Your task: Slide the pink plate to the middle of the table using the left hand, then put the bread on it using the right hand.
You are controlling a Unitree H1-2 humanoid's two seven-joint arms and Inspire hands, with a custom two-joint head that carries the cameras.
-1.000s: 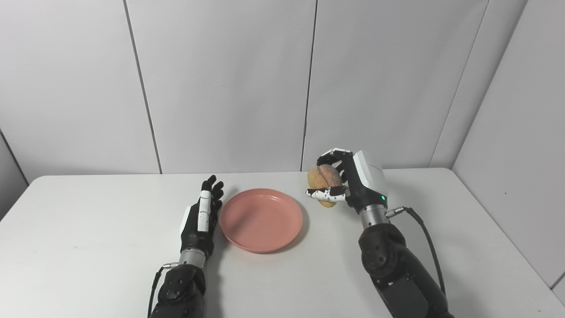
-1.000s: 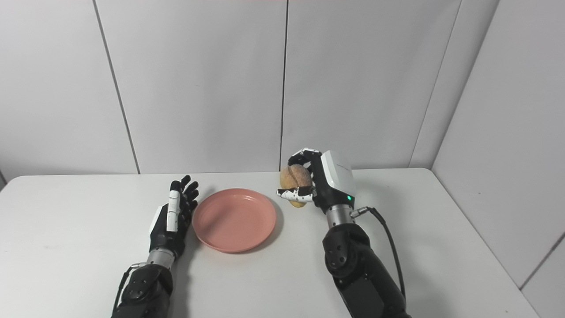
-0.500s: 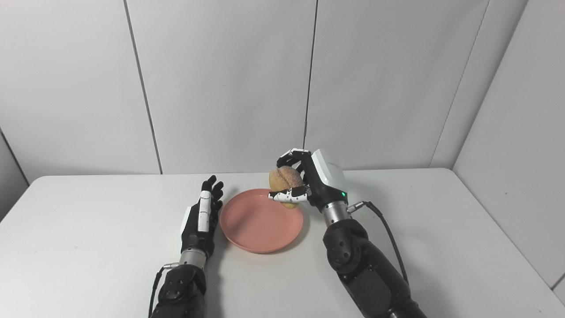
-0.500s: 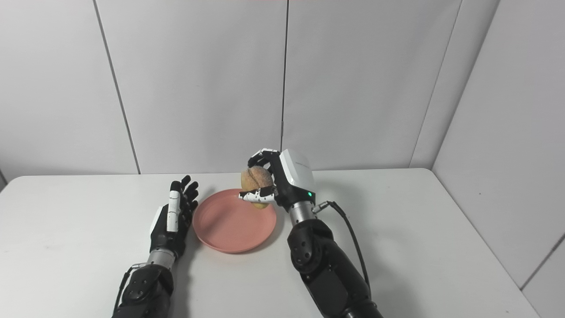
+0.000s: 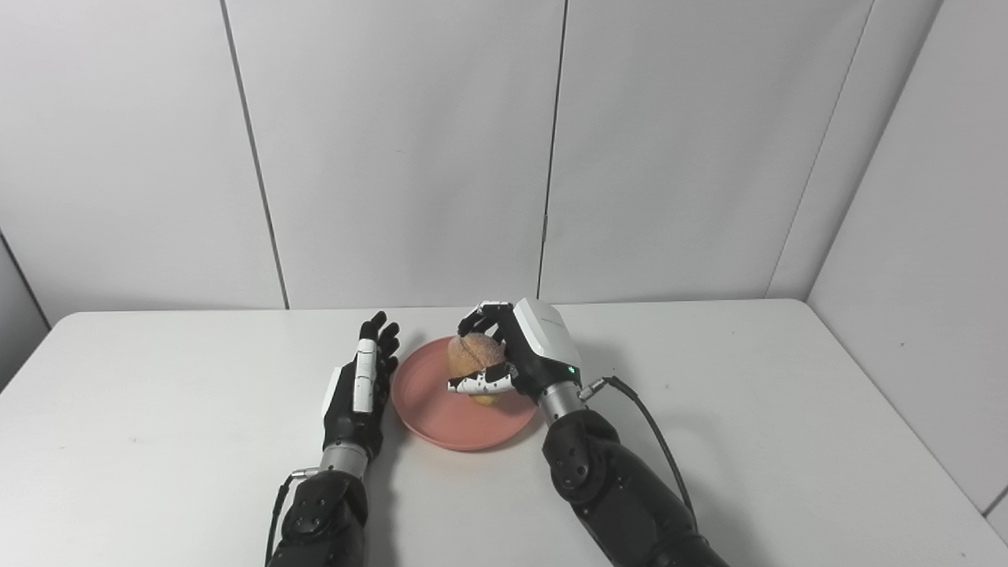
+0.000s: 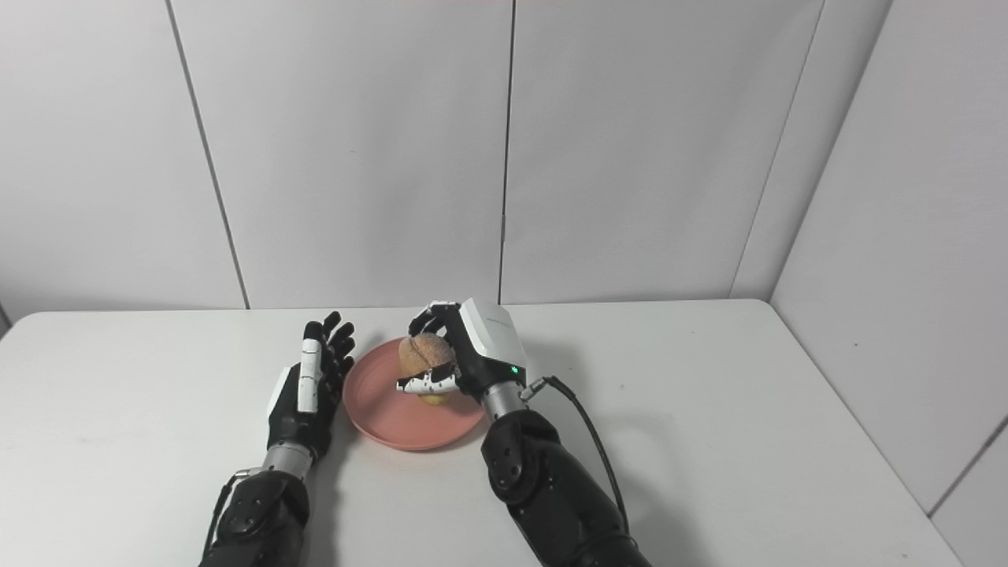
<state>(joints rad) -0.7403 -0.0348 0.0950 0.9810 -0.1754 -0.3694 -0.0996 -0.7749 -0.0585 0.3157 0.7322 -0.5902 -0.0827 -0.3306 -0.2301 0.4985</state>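
A pink plate (image 5: 429, 413) lies on the white table (image 5: 157, 441) near its middle. My right hand (image 5: 516, 354) is shut on a round brown bread roll (image 5: 472, 358), holding it low over the plate's centre; whether the roll touches the plate I cannot tell. Just left of the plate's rim my left hand (image 5: 361, 382) rests on its edge, open, fingers straight and pointing away from me, with nothing in it. The same scene shows in the right eye view: plate (image 6: 378, 417), bread (image 6: 424, 356), right hand (image 6: 472, 350), left hand (image 6: 311, 382).
Grey wall panels (image 5: 394, 157) close off the back and right side of the table. A black cable (image 5: 654, 433) loops from my right wrist over the tabletop.
My right hand has carried the bread leftward from beside the plate's right rim to over its centre and lowered it. The left hand and the plate have stayed in place.
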